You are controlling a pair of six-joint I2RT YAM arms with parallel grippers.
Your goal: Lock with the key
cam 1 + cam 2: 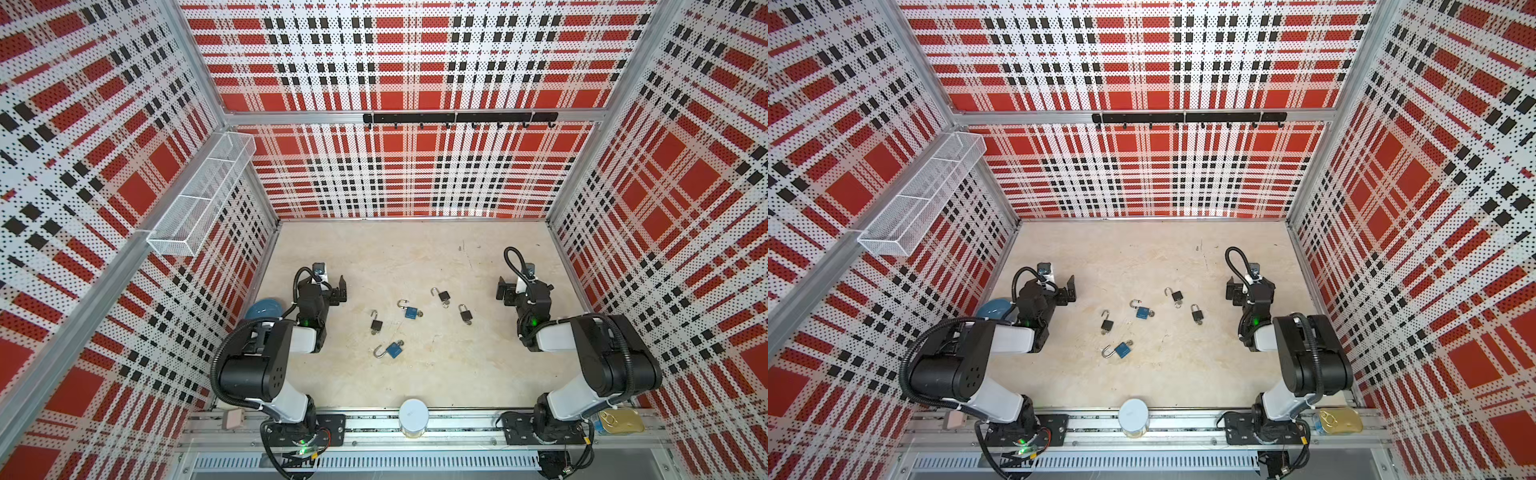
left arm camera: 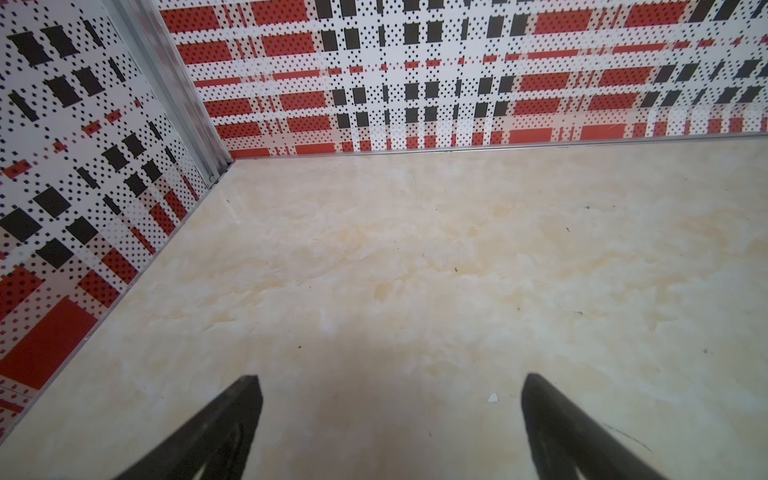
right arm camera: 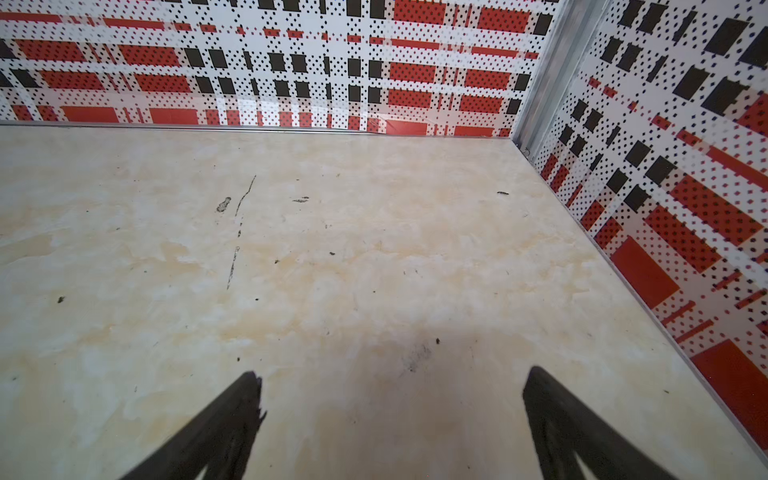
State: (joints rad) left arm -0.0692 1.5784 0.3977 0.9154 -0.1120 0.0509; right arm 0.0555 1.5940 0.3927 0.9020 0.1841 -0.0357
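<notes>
Five padlocks lie loose around the middle of the table (image 1: 415, 257), all well apart from both arms. The front blue padlock (image 1: 390, 349) lies nearest the front edge, its shackle swung open. Behind it and toward the left edge lies the left black padlock (image 1: 376, 323), shackle also open. The rear blue padlock (image 1: 410, 311) lies just beside the table's centre; I cannot tell how its shackle stands. The rear black padlock (image 1: 443, 296) is the one closest to the back edge, shackle open. The right black padlock (image 1: 465, 313) sits just toward the right edge from it, and its shackle looks closed. A small silvery piece shows at the base of several bodies, too small to tell whether it is a key.

The left gripper (image 2: 390, 380) hangs near the left edge with its jaws spread wide over bare table and nothing between them. The right gripper (image 3: 392, 374) hangs near the right edge, likewise spread and empty.

A blue bowl (image 1: 264, 309) sits at the left edge beside the left arm. A white jar (image 1: 413, 415) and a gold tin (image 1: 621, 419) rest on the rail past the front edge.
</notes>
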